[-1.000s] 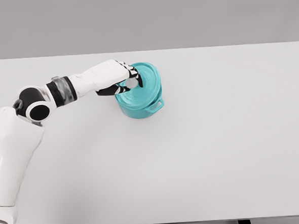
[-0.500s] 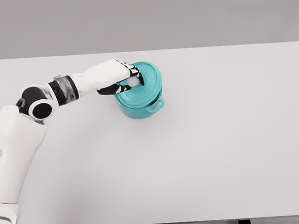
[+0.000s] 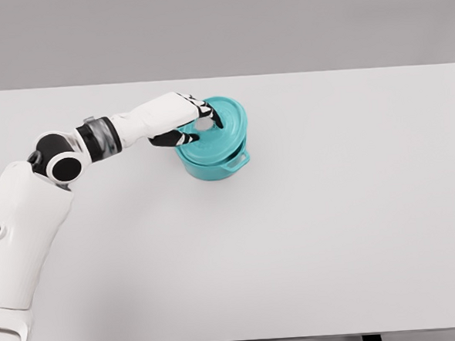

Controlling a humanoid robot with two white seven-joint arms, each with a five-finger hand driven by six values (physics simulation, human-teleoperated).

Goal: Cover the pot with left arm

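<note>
**A:** Standing next to the rig here. Any logos or text on this stuff? I can't find a single one.

**B:** Same, nothing readable anywhere. No brand on the arm, none on the cookware. It's all plain surfaces.

**A:** OK, left to right then. Far left there's the left arm (image 3: 30, 221), glossy white shell, chunky rounded segments. The elbow is a black ring joint with a white round cap, then a grey translucent-looking band before the forearm.

**B:** Yep, the forearm tapers toward the left hand (image 3: 184, 119). White back of the hand, black finger segments.

**A:** What's the hand doing, from your angle?

**B:** It's opening around the pale little knob on top of the lid (image 3: 213, 129). Fingers curled over it, thumb underneath on the near side. So it's letting go of the knob.

**A:** And the lid itself?

**B:** Teal, smooth, round like a disc, kind of enamel-looking. It's tilted, far-right edge higher, sitting over the pot (image 3: 215, 165) rather than flat on it. I can't tell whether the low edge touches the rim.

**A:** The pot's the same teal, short round body, with a small loop handle poking out on its right side. It stands upright on the table (image 3: 353, 209), left of the middle and toward the back.

**B:** Table's a flat matte white rectangle, with a plain grey wall behind.
</note>
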